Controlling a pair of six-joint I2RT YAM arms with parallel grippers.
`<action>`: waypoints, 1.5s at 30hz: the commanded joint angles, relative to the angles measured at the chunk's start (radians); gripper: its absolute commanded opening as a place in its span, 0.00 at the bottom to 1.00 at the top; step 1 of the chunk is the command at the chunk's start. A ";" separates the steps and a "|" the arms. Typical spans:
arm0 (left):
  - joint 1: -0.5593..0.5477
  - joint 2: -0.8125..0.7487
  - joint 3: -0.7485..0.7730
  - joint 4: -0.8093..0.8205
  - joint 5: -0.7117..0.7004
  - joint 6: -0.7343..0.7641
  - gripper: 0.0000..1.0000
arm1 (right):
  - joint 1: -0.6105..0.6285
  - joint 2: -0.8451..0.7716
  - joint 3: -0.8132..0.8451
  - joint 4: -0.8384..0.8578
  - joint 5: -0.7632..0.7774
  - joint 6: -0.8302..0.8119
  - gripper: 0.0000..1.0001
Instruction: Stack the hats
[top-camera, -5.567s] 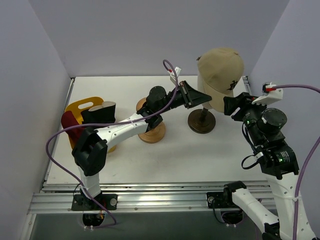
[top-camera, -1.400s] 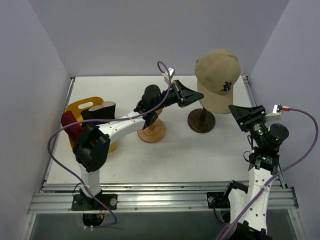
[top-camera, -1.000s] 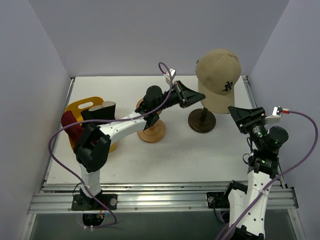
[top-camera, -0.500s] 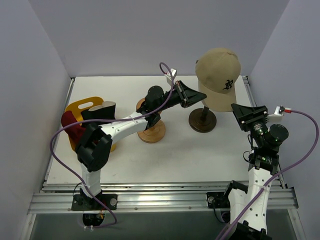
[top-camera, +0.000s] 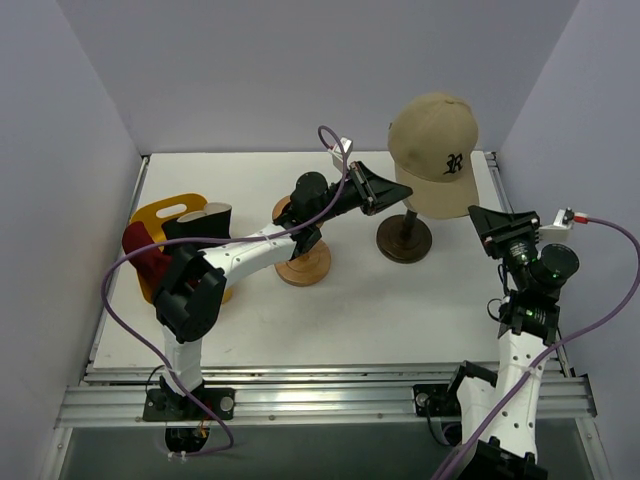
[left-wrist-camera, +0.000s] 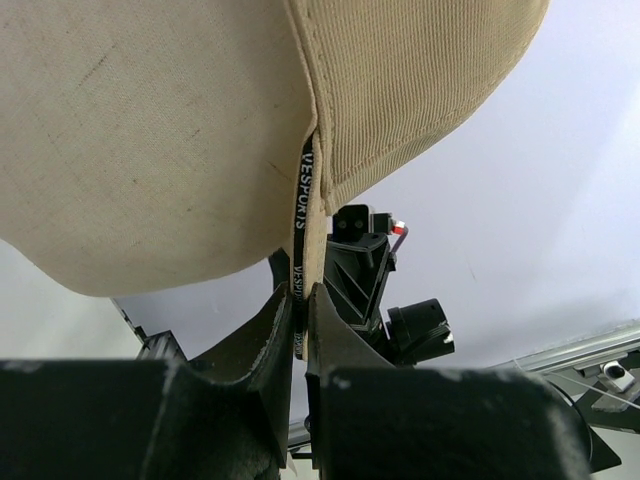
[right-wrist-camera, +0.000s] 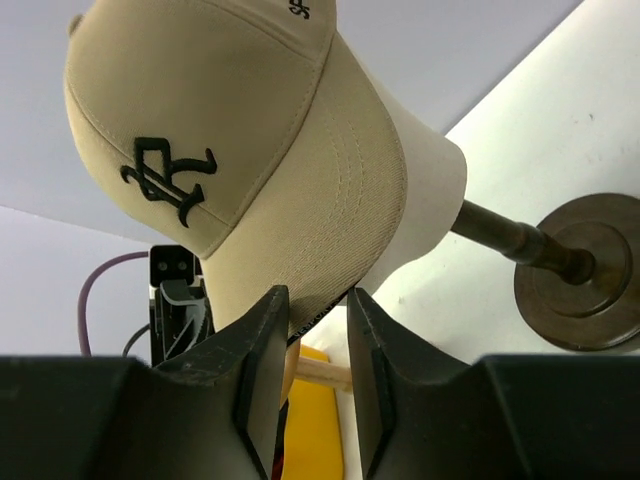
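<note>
— Right gripper (top-camera: 493, 222) has come down lower beside the cap. A few seconds ago it was already up against the lower right rim of the cap (top-camera: 432, 140).

— How does it stand now?

— Its fingers are partly apart with the cap's brim edge between them. From its own camera the cap's rim runs into the gap, so I can't quite rule out a touch there. From above, too, gripper and cap look in touch.

— What lies farther back on the left?

— A yellow tray (top-camera: 160, 212) at the left edge holds a red hat (top-camera: 138, 248) at its left rim and a black hat (top-camera: 200, 222) on its right side. Right of the tray, near centre, is a wooden stand (top-camera: 305, 268), partly hidden under the left arm.

— And the left gripper (left-wrist-camera: 300, 318)?

— It reaches to upper centre and is clamped tight on the cap's lower edge. It pinches the tan fabric and a black band printed VESPORTS.

— Where is the cap itself?

— At the upper right of the overhead view, on a cream head (right-wrist-camera: 432, 190). Its dark logo is turned toward the near right. The head stands on a pole with a round dark base (top-camera: 403, 243) on the table, just beyond the wooden stand.
</note>
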 joint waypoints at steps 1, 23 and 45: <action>-0.004 0.029 0.019 -0.046 0.012 0.013 0.02 | 0.011 -0.010 0.096 0.090 -0.007 -0.032 0.25; 0.006 0.023 -0.024 -0.026 -0.001 0.001 0.20 | 0.014 -0.043 0.156 -0.012 0.001 -0.138 0.11; 0.036 -0.105 -0.038 -0.192 -0.094 0.142 0.64 | 0.032 -0.067 0.094 -0.034 0.010 -0.150 0.12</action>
